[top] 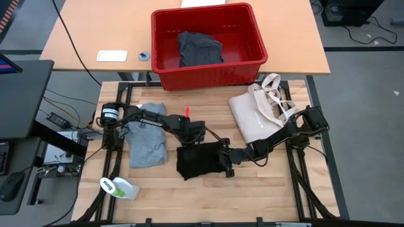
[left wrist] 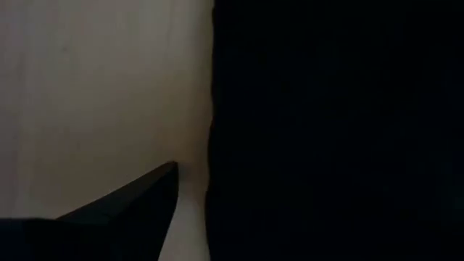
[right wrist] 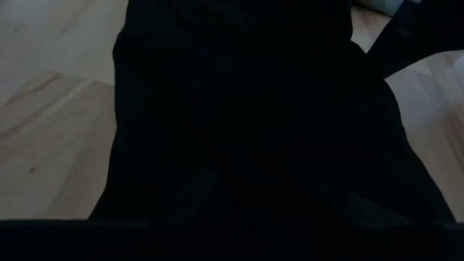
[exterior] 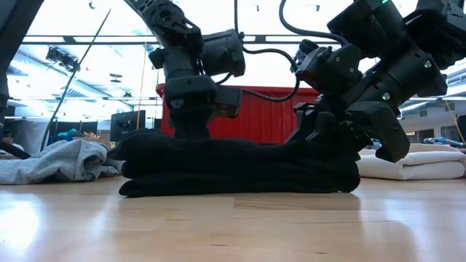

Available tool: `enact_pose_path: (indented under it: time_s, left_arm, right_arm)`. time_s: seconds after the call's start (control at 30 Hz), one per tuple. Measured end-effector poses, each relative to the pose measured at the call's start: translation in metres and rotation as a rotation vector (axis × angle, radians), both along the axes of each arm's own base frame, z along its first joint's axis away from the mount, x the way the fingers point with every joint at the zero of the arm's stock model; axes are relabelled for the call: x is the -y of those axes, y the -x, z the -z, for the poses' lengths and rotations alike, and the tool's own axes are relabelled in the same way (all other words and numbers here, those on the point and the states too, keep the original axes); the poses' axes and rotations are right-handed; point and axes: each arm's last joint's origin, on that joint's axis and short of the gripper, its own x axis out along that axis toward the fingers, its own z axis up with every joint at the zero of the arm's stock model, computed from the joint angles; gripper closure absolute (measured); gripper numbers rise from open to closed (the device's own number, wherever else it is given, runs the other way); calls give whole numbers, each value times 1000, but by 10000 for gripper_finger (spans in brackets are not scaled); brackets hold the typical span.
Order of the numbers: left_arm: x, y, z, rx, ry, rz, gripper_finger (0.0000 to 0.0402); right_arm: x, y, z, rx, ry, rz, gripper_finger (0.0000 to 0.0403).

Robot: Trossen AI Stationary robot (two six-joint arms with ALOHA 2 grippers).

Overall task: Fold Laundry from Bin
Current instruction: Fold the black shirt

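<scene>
A large black garment [top: 199,161] lies folded in a thick stack on the wooden table [top: 252,189], also seen in the low view [exterior: 240,167]. My left gripper [top: 194,140] comes down at its far left edge, open. One finger [left wrist: 130,210] is over bare wood beside the cloth edge; the other is lost against the black. My right gripper [top: 225,162] is at the garment's right end, shut on it. A light grey T-shirt [top: 146,137] lies flat to the left. The red bin [top: 208,79] stands behind the table with a dark garment [top: 199,48] in it. My left gripper points steeply down at the black garment's far left edge [left wrist: 217,130]; I cannot tell whether its fingers touch the cloth. My right gripper holds the garment's right end [exterior: 342,164], slanting down from the table's right. Dark cloth hides the place of contact. The garment lies on the table.
A cream tote bag [top: 255,116] with loop handles lies at the table's far right, close to my right arm. A white and green bottle [top: 120,187] lies near the front left corner. Bare wood shows along the table's near edge.
</scene>
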Motion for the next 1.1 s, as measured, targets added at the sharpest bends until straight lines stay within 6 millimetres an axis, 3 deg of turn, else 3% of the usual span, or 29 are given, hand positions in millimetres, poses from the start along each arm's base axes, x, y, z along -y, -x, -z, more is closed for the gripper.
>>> enact_pose_path:
  time_s: [0.07,0.17,0.37,0.53,0.7,0.83,0.93,1.1]
  left_arm:
    - [4,-1,1,12,-2,6,77]
    - [10,-3,1,32,-3,33,141]
    - [21,-4,-1,40,35,69,356]
    - [23,-11,-13,0,60,-23,358]
    - [35,-19,-36,-33,4,-105,358]
    - [48,-16,-58,-124,-128,-185,358]
    - [60,-13,-75,-148,-233,-259,358]
    - [82,-3,-95,-179,-361,-379,358]
  right_arm:
    - [0,0,0,1,-3,2,234]
    - [0,0,0,1,8,-6,234]
    - [-3,3,-9,10,53,-53,234]
    - [-2,17,-47,24,41,-55,234]
    - [7,55,-99,41,47,54,234]
    - [16,85,-129,87,4,155,234]
    - [19,98,-137,134,-37,179,234]
    - [21,108,-126,130,-72,196,234]
